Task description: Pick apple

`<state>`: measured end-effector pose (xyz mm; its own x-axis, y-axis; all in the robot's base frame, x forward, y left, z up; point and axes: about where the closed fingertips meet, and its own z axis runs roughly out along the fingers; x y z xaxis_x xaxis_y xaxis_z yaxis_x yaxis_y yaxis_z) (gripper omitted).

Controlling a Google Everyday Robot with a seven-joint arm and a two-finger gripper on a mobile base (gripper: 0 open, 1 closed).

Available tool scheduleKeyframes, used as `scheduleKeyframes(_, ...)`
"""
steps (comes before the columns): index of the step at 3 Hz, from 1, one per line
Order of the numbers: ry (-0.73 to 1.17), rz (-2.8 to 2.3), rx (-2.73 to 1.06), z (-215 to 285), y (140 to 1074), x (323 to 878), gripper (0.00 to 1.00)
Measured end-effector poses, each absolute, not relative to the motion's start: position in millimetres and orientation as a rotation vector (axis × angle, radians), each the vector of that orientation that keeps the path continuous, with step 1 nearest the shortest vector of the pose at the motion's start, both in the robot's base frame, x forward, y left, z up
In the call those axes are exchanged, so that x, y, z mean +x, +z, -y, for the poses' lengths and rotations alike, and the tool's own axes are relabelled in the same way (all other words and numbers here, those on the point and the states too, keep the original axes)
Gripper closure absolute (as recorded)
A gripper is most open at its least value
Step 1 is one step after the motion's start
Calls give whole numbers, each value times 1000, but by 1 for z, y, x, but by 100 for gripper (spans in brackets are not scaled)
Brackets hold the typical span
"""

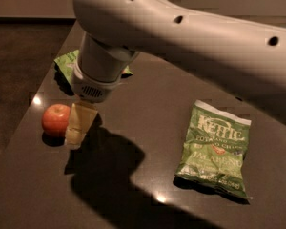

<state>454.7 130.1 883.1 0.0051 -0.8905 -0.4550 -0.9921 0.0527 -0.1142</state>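
Observation:
The apple [55,119], small, round and red-orange, sits on the dark table [148,104] near its left edge. My gripper [79,126] hangs from the big white arm [181,37] and is right beside the apple on its right side, a little way above the table, not yet touching the apple. The gripper partly covers the apple's right edge.
A green Kettle chips bag [217,148] lies flat on the right of the table. A second green snack bag [66,62] lies at the back left, mostly hidden behind the arm. The table's left edge runs close to the apple, with dark floor beyond.

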Motion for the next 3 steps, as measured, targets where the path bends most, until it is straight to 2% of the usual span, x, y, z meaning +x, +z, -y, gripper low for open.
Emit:
scheduleKeyframes(2,390,-1908,-1891,-177,864,456,0)
scheduleKeyframes(3,404,-1895,-1901,-189,858,454,17)
